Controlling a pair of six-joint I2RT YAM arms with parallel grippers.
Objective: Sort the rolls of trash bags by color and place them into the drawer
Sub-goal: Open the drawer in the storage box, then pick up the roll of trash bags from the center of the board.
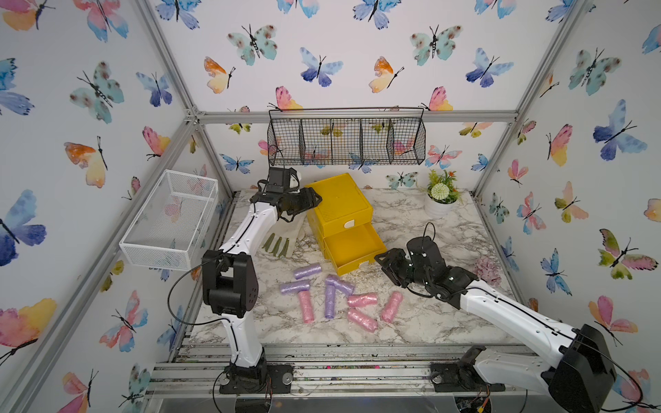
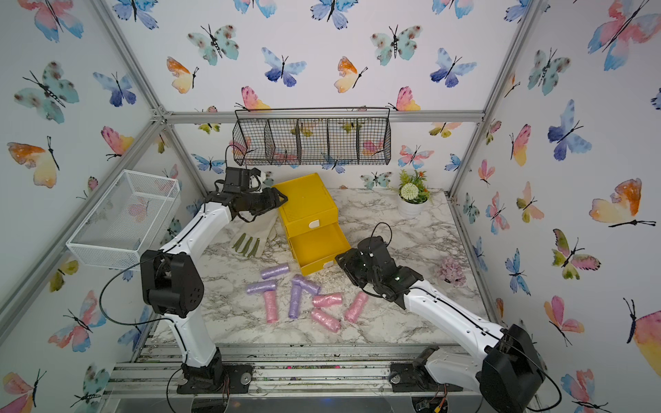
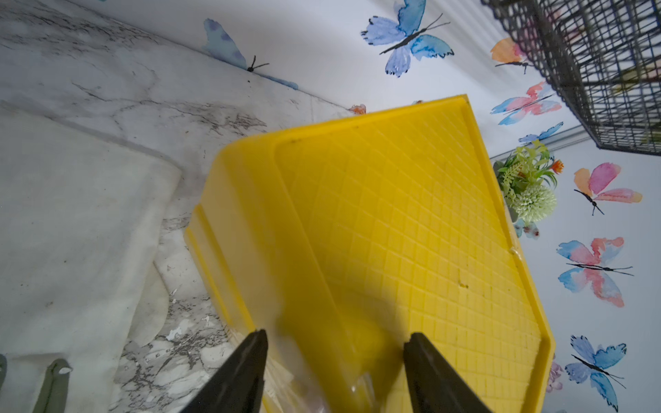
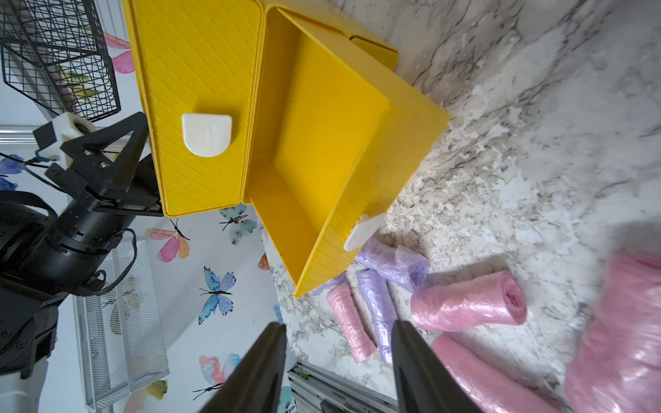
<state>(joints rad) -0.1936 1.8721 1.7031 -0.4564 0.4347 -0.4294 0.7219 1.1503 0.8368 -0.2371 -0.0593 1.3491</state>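
Marble table (image 1: pixel 411 321) carried yellow drawer cabinet (image 1: pixel 339 200) at back. One drawer (image 1: pixel 352 246) stood pulled out, its bare yellow floor plain in right wrist view and both top views. Left gripper (image 1: pixel 316 200) hung at cabinet's top corner, fingers apart; seemingly nothing between them, though wrist view blurred there. Right gripper (image 1: pixel 381 258) hovered just beside open drawer's front corner, fingers parted, holding nothing. Four purple rolls (image 1: pixel 329 302) and four pink rolls (image 1: pixel 362 299) lay on table before drawer, near right gripper, well apart from left.
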